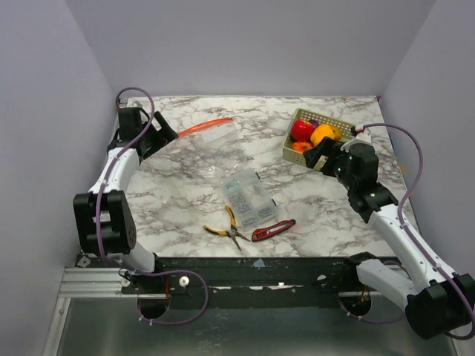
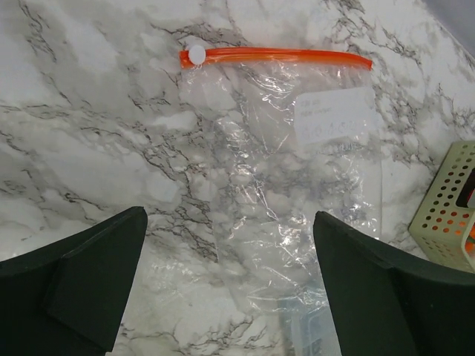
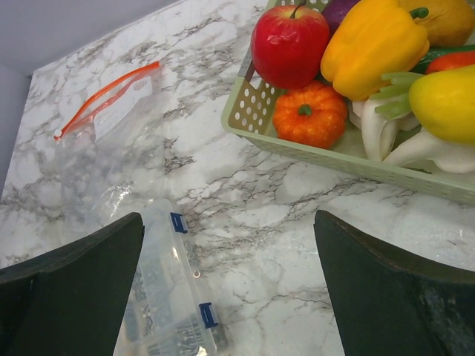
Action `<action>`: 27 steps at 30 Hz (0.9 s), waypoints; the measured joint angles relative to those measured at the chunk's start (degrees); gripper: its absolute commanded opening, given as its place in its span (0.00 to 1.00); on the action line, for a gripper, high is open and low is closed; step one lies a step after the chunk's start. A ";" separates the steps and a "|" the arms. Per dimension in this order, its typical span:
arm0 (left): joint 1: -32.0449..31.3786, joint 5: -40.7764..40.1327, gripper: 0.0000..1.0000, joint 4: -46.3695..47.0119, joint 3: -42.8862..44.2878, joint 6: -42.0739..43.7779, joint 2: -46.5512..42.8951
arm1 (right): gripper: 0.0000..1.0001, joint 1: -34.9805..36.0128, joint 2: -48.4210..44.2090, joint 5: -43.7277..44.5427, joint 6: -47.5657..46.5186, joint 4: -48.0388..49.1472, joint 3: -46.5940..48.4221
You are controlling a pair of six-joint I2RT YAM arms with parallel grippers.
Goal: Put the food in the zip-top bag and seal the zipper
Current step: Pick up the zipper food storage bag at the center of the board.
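Partly: zip-top bag [image 2: 282,148] lower corner hidden behind left tool [image 2: 230,216]; food [image 3: 371,41] cropped.

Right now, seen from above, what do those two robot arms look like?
Both arms are slim white links joined by chunky black joints: the left arm and right arm. A thin purple cable loops along each. The left gripper and right gripper each end in two wide, matte black wedge-shaped fingers.

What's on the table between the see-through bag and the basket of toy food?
Nothing. In the top view only bare marble table lies between the zip-top bag and the green basket.
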 measured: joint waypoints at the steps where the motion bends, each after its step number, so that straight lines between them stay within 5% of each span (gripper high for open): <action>1: 0.63 1.05 0.94 0.04 1.11 -1.25 2.82 | 1.00 -0.02 0.09 -0.04 0.11 0.02 0.00; 17: 0.94 0.44 0.81 -0.59 16.70 -11.26 25.11 | 1.00 -0.02 1.64 -0.07 0.61 0.72 0.24; 27: -1.33 -0.35 0.73 4.52 5.79 -19.63 24.59 | 1.00 -0.02 4.13 -0.52 1.86 1.31 0.48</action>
